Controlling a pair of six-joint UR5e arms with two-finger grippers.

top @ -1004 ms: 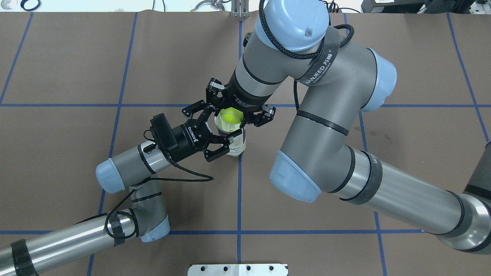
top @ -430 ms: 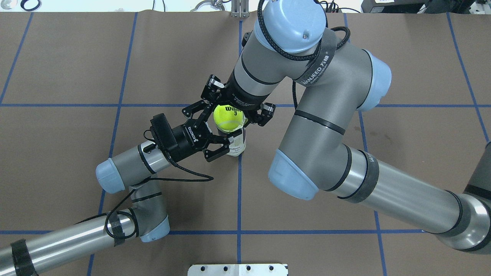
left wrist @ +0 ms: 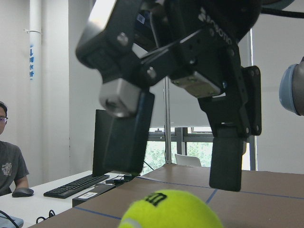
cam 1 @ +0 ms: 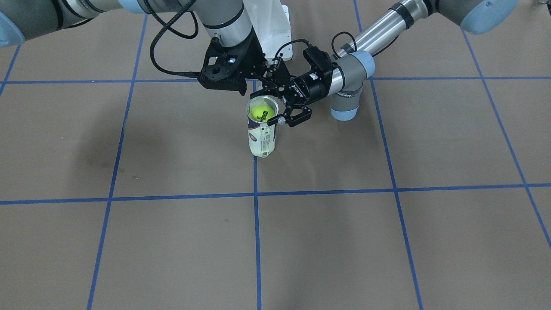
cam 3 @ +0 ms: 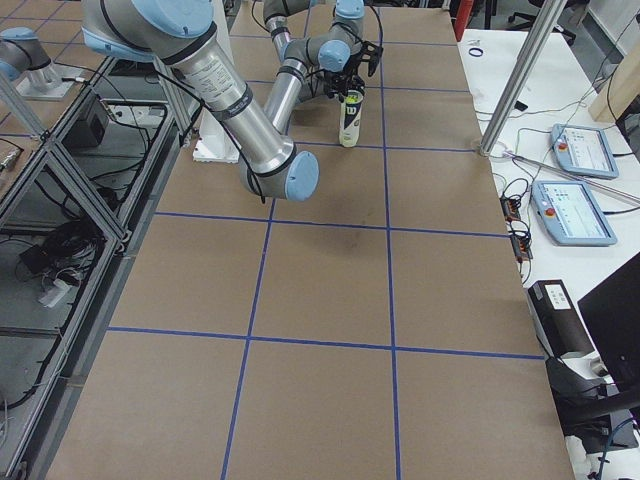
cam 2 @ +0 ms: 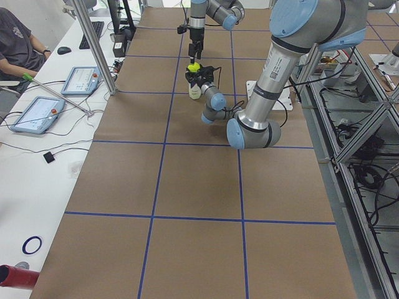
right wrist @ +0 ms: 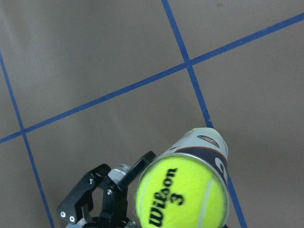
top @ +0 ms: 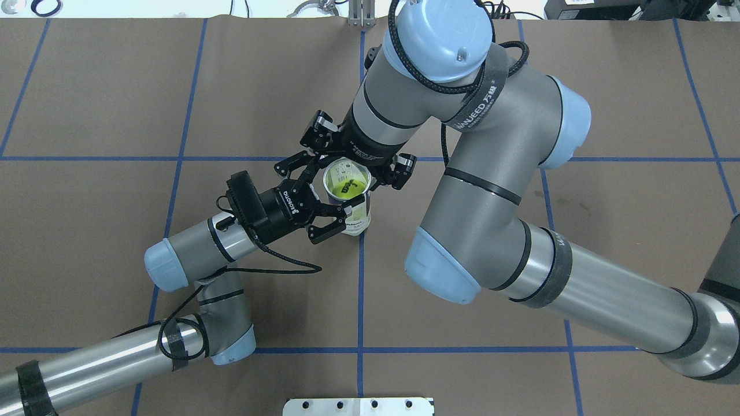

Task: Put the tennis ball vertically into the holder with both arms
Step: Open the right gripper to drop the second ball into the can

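Observation:
The clear holder (top: 357, 216) stands upright near the table's middle, also in the front view (cam 1: 261, 137). A yellow-green tennis ball (top: 346, 186) sits in its mouth, just inside the silver rim; it also shows in the front view (cam 1: 259, 113) and the right wrist view (right wrist: 180, 199). My left gripper (top: 335, 202) comes in level from the side and is shut on the holder's upper part. My right gripper (left wrist: 175, 166) points straight down over the ball (left wrist: 171, 211), jaws open, fingers clear of it.
A white mounting plate (top: 358, 406) lies at the robot's edge of the table. Blue tape lines grid the brown surface. An operator (cam 2: 15, 47), tablets (cam 2: 32, 115) and a metal post (cam 2: 93, 43) stand along the far side.
The ball has dropped from above the rim down into the holder's mouth. The right wrist has shifted slightly away. The left gripper has not moved.

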